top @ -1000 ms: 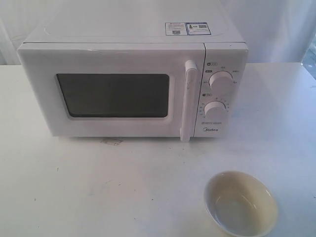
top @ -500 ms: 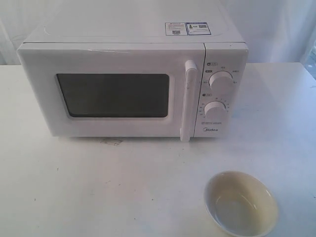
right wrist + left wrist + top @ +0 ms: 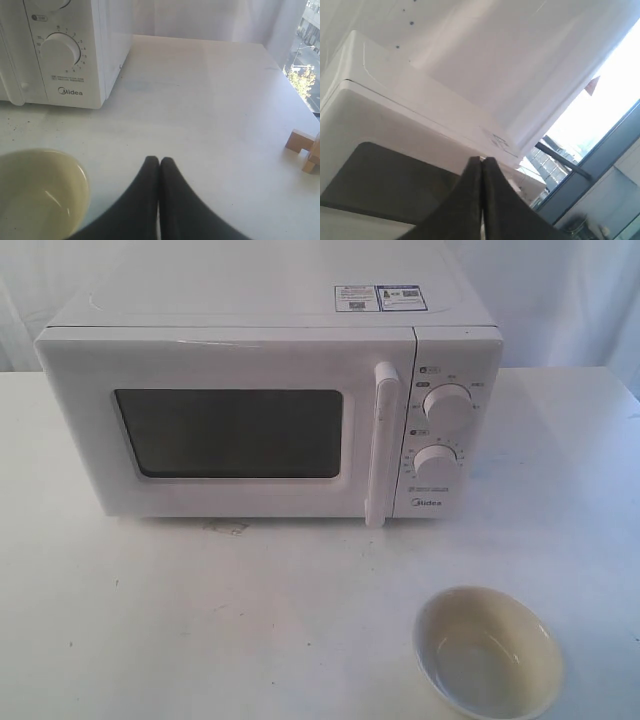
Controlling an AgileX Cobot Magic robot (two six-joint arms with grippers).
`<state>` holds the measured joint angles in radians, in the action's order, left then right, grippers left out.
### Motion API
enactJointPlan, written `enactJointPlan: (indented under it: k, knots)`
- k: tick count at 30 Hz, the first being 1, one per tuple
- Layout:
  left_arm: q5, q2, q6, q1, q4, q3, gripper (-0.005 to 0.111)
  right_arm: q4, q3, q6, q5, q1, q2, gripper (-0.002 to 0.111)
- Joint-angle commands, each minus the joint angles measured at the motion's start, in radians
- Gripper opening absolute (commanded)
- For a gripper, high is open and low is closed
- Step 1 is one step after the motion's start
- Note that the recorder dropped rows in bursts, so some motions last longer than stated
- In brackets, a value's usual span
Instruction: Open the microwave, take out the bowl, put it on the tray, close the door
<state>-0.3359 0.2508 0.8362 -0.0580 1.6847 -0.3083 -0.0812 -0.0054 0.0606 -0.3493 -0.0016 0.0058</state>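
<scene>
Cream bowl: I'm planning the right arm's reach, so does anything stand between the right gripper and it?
Nothing visible does. The right gripper, jaws shut, is beside the small round cream bowl, with only bare white table between them. The white boxy microwave stands farther back, off that path.

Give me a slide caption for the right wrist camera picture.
Right pincer shut over the white table, cream bowl beside it, microwave behind.
</scene>
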Motion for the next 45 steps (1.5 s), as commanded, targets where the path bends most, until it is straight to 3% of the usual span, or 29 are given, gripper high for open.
enactJointPlan:
  k: [1, 8, 11, 17, 20, 30, 39, 45]
  knots:
    - [0.017, -0.009, -0.047, 0.001, 0.060, 0.004, 0.000, 0.001, 0.005, -0.003, 0.000, -0.008, -0.006, 0.000]
    - [0.156, -0.066, -0.052, 0.001, 0.000, 0.004, 0.000, 0.001, 0.005, -0.003, 0.000, -0.008, -0.006, 0.000]
    - [0.197, -0.128, -0.068, 0.001, -0.204, 0.019, 0.000, 0.001, 0.005, -0.003, 0.000, -0.008, -0.006, 0.000]
    - [0.170, -0.212, -0.424, 0.001, -0.692, 0.033, 0.000, 0.001, 0.005, -0.003, 0.000, -0.008, -0.006, 0.000]
    - [0.151, -0.225, -0.467, 0.001, -0.870, 0.033, 0.000, 0.001, 0.005, -0.003, 0.000, -0.008, -0.006, 0.000]
    - [0.140, -0.251, -0.467, 0.001, -1.135, 0.145, 0.000, 0.001, 0.005, -0.003, 0.000, -0.008, -0.006, 0.000]
    - [0.127, -0.251, -0.814, 0.001, -1.385, 0.308, 0.000, 0.001, 0.005, -0.003, 0.000, -0.008, -0.006, 0.000]
    - [0.110, -0.251, -0.875, 0.001, -1.594, 0.308, 0.000, 0.001, 0.005, -0.003, 0.000, -0.008, -0.006, 0.000]
